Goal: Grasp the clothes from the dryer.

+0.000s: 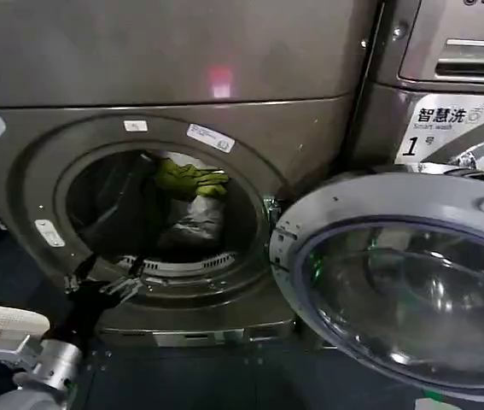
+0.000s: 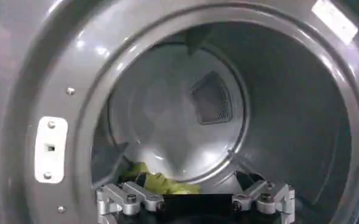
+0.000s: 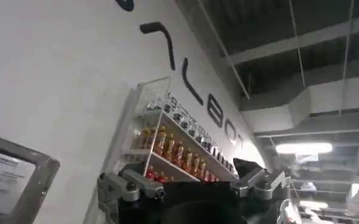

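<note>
1. Right now my landmark is the dryer (image 1: 173,111), the dark bronze-grey front-loader with a faint red light on its upper panel; its round porthole stands uncovered.
2. Swung out to the right of the porthole, the door (image 1: 412,282) hangs wide, its glass bowl facing me.
3. Inside the drum (image 2: 179,115) I see the clothes (image 1: 192,179): a yellow-green piece lying over a pale grey one, heaped toward the back of the drum, right of its centre in the head view. From the left wrist, a strip of the same yellow-green cloth (image 2: 158,181) shows low in the drum, just past the fingertips.
4. My left gripper (image 1: 105,286) sits at the lower left rim of the porthole, just outside the lip, its fingers spread apart with nothing between them (the wrist camera looks straight into the drum between the two tips).
5. My right gripper (image 3: 195,182) is well away from the dryer, pointed up at a white wall carrying a shelf of small bottles (image 3: 173,143); its fingers are also spread and hold nothing.
6. Beside the dryer on the right stands another machine with a "Smart wash" label (image 1: 446,124).
</note>
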